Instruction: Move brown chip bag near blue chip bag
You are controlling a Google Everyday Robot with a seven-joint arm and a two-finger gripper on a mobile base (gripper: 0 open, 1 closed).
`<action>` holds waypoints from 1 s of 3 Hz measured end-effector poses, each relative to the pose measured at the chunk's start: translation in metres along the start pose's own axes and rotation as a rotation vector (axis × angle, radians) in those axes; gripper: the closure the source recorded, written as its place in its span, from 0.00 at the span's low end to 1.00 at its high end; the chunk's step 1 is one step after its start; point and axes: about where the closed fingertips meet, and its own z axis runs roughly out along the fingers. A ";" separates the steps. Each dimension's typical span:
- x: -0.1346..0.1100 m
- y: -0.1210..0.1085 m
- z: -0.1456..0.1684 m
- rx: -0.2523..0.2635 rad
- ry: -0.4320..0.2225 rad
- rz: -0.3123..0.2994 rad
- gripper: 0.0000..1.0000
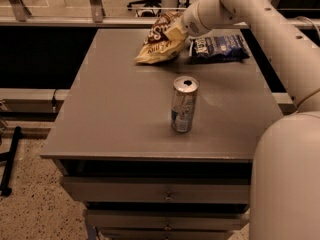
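Observation:
The brown chip bag, brown on top with a tan lower band, hangs tilted over the far middle of the grey table, its tan end low near the tabletop. My gripper is shut on the bag's upper right edge, at the end of the white arm reaching in from the right. The blue chip bag, dark navy with a white label patch, lies flat at the far right of the table, just right of the brown bag with a narrow gap between them.
An open silver drink can stands upright in the middle of the table, nearer than both bags. My white arm and body fill the right side. Drawers sit below the table's front edge. Floor lies to the left.

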 end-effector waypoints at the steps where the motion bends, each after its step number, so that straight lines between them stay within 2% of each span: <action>1: 0.021 -0.013 -0.006 0.007 0.045 -0.002 1.00; 2: 0.033 -0.022 -0.022 0.018 0.076 -0.012 1.00; 3: 0.040 -0.031 -0.035 0.028 0.103 -0.017 0.83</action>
